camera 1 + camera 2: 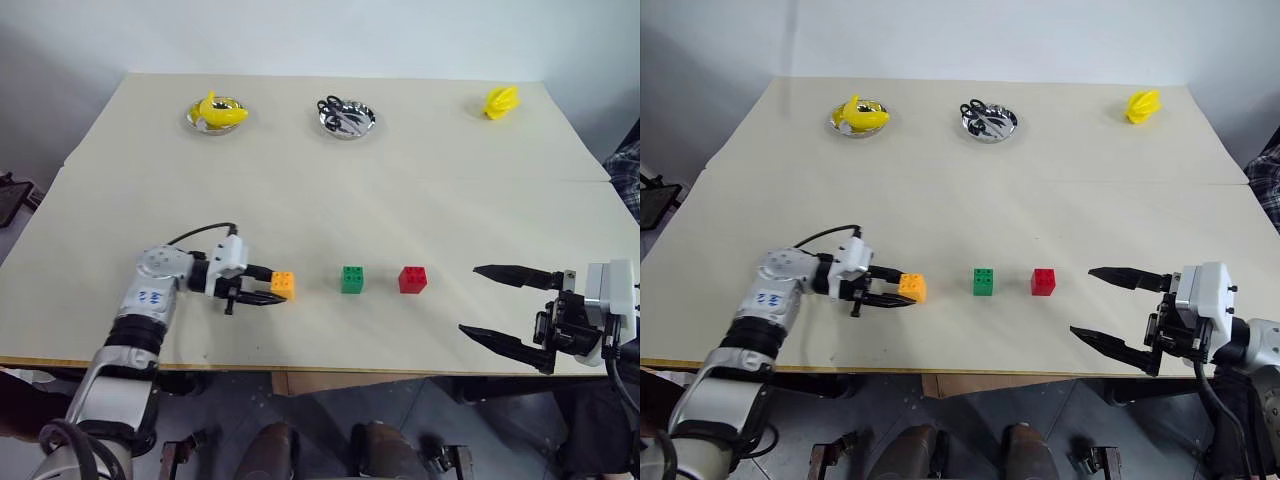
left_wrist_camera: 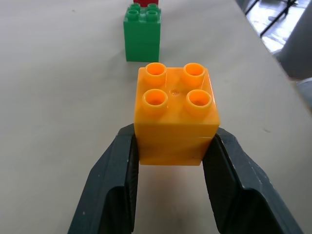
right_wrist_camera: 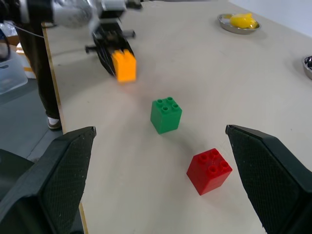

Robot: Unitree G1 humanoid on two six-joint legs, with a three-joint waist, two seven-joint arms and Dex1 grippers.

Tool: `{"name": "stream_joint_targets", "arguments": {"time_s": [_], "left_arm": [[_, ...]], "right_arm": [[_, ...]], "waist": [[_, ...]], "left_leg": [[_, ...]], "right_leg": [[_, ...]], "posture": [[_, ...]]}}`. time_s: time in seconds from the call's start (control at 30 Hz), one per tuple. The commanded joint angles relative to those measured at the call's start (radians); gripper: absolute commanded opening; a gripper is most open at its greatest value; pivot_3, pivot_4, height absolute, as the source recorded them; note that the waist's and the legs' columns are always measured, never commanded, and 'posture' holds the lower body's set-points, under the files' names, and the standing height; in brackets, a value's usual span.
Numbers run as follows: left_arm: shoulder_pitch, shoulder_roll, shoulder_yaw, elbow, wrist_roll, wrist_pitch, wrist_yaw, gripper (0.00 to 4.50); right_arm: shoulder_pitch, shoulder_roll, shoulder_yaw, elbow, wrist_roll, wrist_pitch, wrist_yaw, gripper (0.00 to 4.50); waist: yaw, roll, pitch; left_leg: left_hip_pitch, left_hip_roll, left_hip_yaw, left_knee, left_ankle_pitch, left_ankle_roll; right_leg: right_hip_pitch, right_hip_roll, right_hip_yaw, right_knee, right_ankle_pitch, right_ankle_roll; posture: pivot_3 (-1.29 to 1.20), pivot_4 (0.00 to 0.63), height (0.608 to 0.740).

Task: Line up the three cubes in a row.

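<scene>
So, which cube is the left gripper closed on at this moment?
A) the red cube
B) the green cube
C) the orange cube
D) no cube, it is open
C: the left gripper is shut on the orange cube, one finger on each side of it, while the green cube and the red cube stand free on the table further to the right.

Beige table (image 1: 330, 190), white wall (image 1: 320, 35)
</scene>
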Motion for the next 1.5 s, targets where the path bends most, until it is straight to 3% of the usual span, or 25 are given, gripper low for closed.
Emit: {"name": "stream_joint_targets", "arguments": {"time_s": [0.03, 0.5, 0.73, 0.83, 0.93, 1.33, 1.5], "left_arm": [[-0.049, -0.001, -0.009, 0.085, 0.050, -0.061, 0.033, 1.48], [-0.122, -0.001, -0.001, 0.239, 0.074, -0.094, 0.033, 1.48], [-0.112, 0.017, 0.081, 0.194, 0.003, -0.134, 0.012, 3.57], [-0.079, 0.052, 0.113, 0.167, -0.006, -0.165, 0.012, 3.57], [-0.013, 0.093, 0.158, 0.091, -0.045, -0.161, 0.011, 3.57], [0.583, 0.296, 0.472, -0.564, -0.229, 0.109, 0.229, 3.57], [0.723, 0.315, 0.523, -0.654, -0.250, 0.147, 0.249, 3.57]], "right_arm": [[0.004, -0.008, -0.020, -0.047, 0.025, 0.013, -0.010, 4.50], [0.002, 0.008, -0.005, -0.064, 0.022, 0.021, -0.037, 4.50], [-0.018, 0.013, 0.019, -0.043, 0.013, 0.012, -0.031, 4.50], [-0.027, 0.017, 0.032, -0.025, 0.005, 0.003, -0.025, 4.50], [-0.035, 0.022, 0.041, -0.003, -0.005, -0.007, -0.014, 4.50], [-0.034, 0.013, 0.075, 0.169, -0.098, -0.139, 0.123, 4.50], [-0.044, 0.013, 0.078, 0.222, -0.120, -0.178, 0.167, 4.50]], "waist": [[-0.004, 0.000, 0.000], [-0.002, 0.000, 0.000], [-0.002, 0.000, 0.000], [-0.005, 0.000, 0.000], [-0.008, 0.000, 0.000], [-0.023, 0.000, 0.000], [-0.024, 0.000, 0.000]], "left_leg": [[0.000, 0.000, 0.000, 0.000, 0.000, 0.000], [0.001, 0.001, 0.001, 0.000, 0.000, -0.001], [0.001, 0.001, 0.001, 0.000, 0.000, -0.001], [0.001, 0.001, 0.001, 0.000, 0.000, -0.001], [0.001, 0.001, 0.001, -0.001, 0.000, -0.001], [0.001, 0.001, -0.001, -0.003, 0.000, 0.000], [0.003, 0.001, 0.000, -0.004, 0.000, 0.000]], "right_leg": [[0.000, 0.000, 0.000, 0.001, 0.000, 0.000], [0.000, 0.000, 0.001, 0.000, 0.000, 0.000], [0.000, 0.000, 0.001, 0.001, 0.000, 0.000], [0.000, 0.000, 0.001, 0.001, 0.000, 0.000], [-0.001, 0.000, 0.001, 0.001, 0.000, 0.000], [0.001, -0.002, 0.002, -0.004, 0.000, 0.000], [0.001, -0.003, 0.003, -0.005, 0.000, -0.001]], "posture": [[0.00, 0.150, 0.740], [0.00, 0.150, 0.740], [0.00, 0.150, 0.740], [0.00, 0.150, 0.740], [0.00, 0.150, 0.740], [0.00, 0.150, 0.740], [0.00, 0.150, 0.740]]}}
